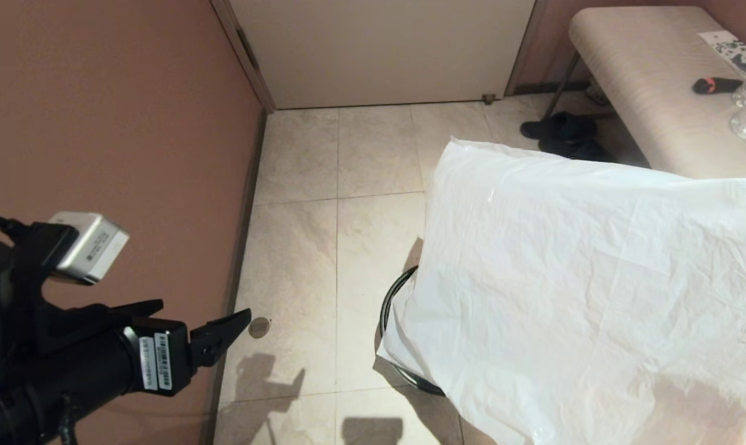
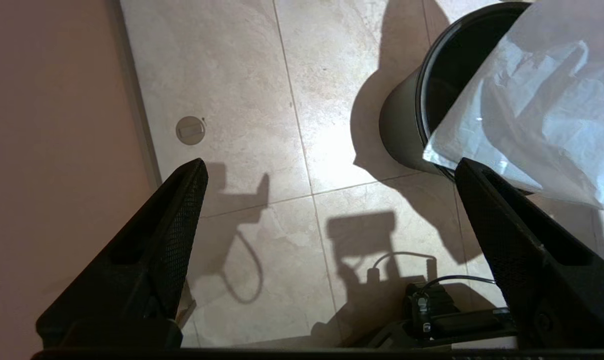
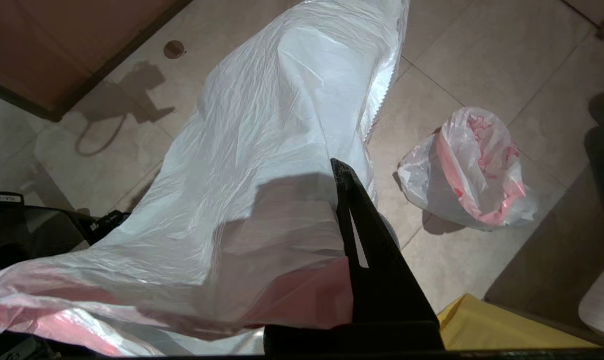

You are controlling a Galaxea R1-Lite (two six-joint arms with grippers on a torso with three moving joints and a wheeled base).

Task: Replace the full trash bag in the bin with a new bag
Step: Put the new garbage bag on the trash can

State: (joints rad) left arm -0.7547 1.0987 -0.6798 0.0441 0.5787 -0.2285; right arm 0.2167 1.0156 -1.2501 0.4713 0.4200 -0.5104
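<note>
The right end effector (image 3: pixel 349 200), its dark fingers pressed together, pinches the new bag (image 1: pixel 583 290) near its pink-red rim band; the thin, crinkled translucent film hangs limp over the bin (image 2: pixel 407 130), a round black wastebasket on the glossy beige floor tiles (image 1: pixel 348 161). The full trash bag (image 3: pixel 469 170), lumpy and pink-printed, sits on the floor apart. The left end effector (image 2: pixel 327 170) hovers spread wide beside the bin, holding nothing.

The new bag (image 1: pixel 583 272) is thin, translucent white plastic, finely wrinkled with a faint sheen. The full trash bag (image 3: pixel 469 167) is the same crinkled film. The bin (image 2: pixel 407 130) has a smooth, glossy black rim. The floor (image 1: pixel 348 185) is polished, mottled beige tile. The left tool's fingers (image 2: pixel 176 235) are matt black with cross-hatched pads.
</note>
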